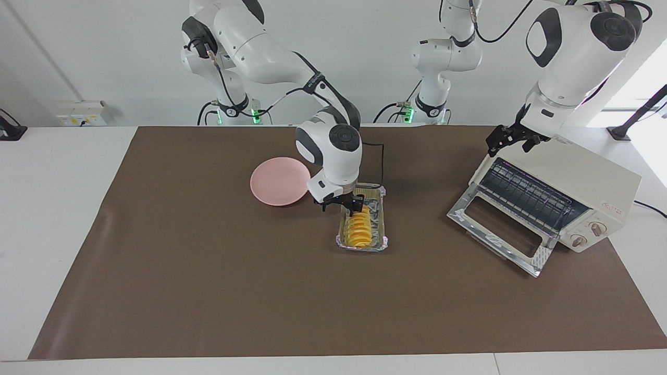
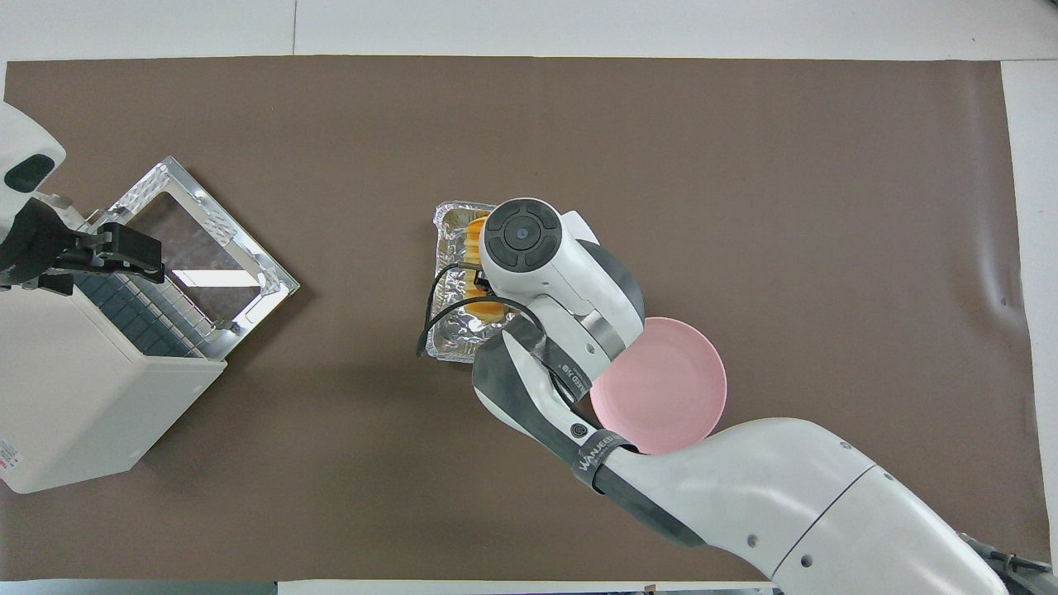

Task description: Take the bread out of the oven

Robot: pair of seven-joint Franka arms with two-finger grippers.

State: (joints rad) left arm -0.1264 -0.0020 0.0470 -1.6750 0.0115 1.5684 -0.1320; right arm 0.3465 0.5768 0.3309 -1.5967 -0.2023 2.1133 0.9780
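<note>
Golden-orange, the bread [image 1: 358, 229] lies in a crinkled foil tray [image 1: 382, 223] on the brown mat, out of the oven [image 1: 565, 200], whose glass door [image 1: 501, 230] hangs open at the left arm's end of the table. The right gripper [image 1: 346, 204] is down at the tray's rim on the plate's side; whether its fingers grip the rim I cannot tell, and from overhead the wrist hides them. The left gripper [image 1: 509, 140] hovers over the oven's top edge, fingers spread. A pink plate [image 1: 279, 180] sits beside the tray.

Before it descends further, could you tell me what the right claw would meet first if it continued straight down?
Most likely the rim of the foil tray: the right claw points down directly over the tray's plate-side edge.
</note>
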